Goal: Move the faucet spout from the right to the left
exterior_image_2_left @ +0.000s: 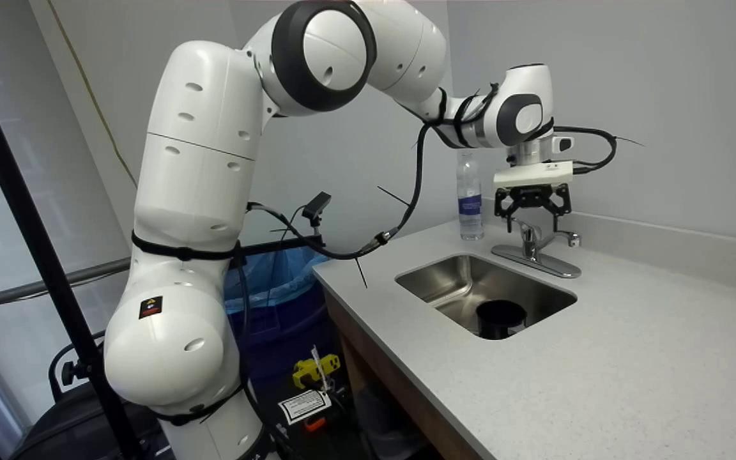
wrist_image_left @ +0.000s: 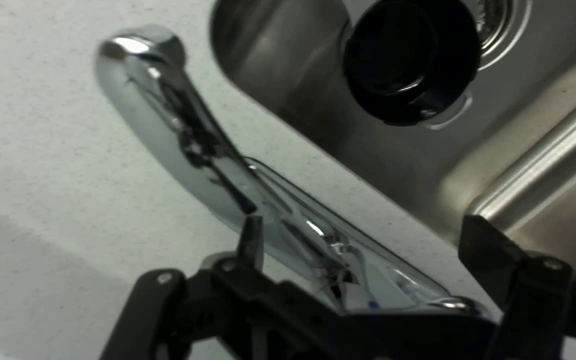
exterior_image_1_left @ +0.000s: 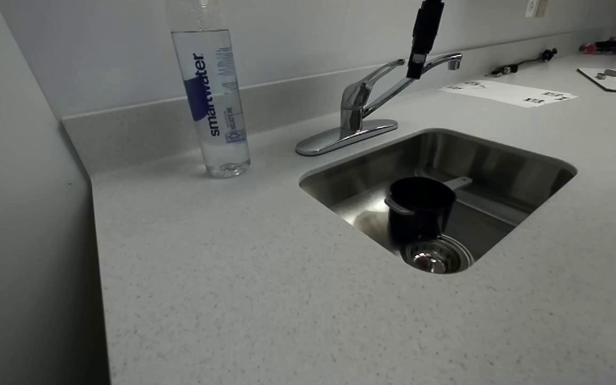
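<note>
The faucet spout is a shiny metal tube with a downturned tip. It shows in both exterior views, pointing right, and in the wrist view, reaching to the upper left. The lever handle rises above the faucet body on its oval base plate. My gripper is open and points down over the faucet. In the wrist view my gripper has one fingertip beside the spout and the other toward the sink; the faucet body is partly hidden. I cannot tell whether a finger touches the spout.
The steel sink lies in front of the faucet with a black pot in it. A tall water bottle stands left of the faucet. The backsplash and wall are close behind. Printed papers lie further right.
</note>
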